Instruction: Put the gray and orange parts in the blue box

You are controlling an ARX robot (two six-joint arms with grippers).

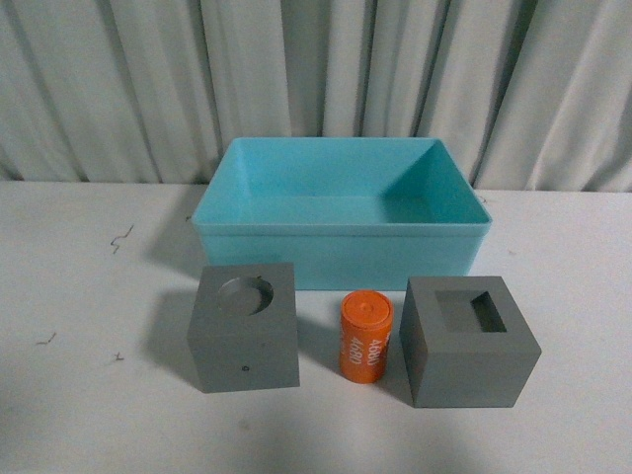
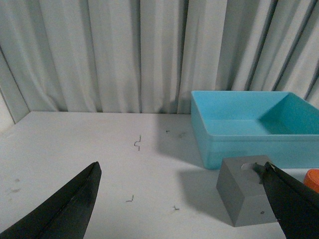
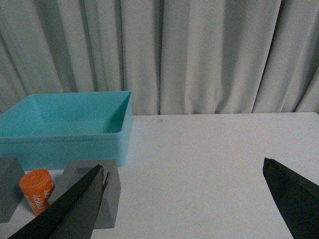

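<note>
We find the left gripper with its two dark fingers spread wide and nothing between them, held above the white table. The right gripper is likewise spread wide and holds nothing. Neither arm appears in the front view.

Nearest the robot, three parts stand in a row on the table. On the left is the gray cube with the round recess, recess facing up. In the middle is the orange cylinder, standing on end, with "4680" printed along its side. On the right is the gray cube with the rectangular recess, also recess up and turned slightly out of line with the other cube. The cylinder stands clear of the left cube and just beside the right one; we cannot confirm contact.

Behind the row sits the blue box, its long wall facing the parts. All three parts are outside it, close to that wall.

A few small dark marks show on the table to the left. A pale pleated curtain closes the background.
</note>
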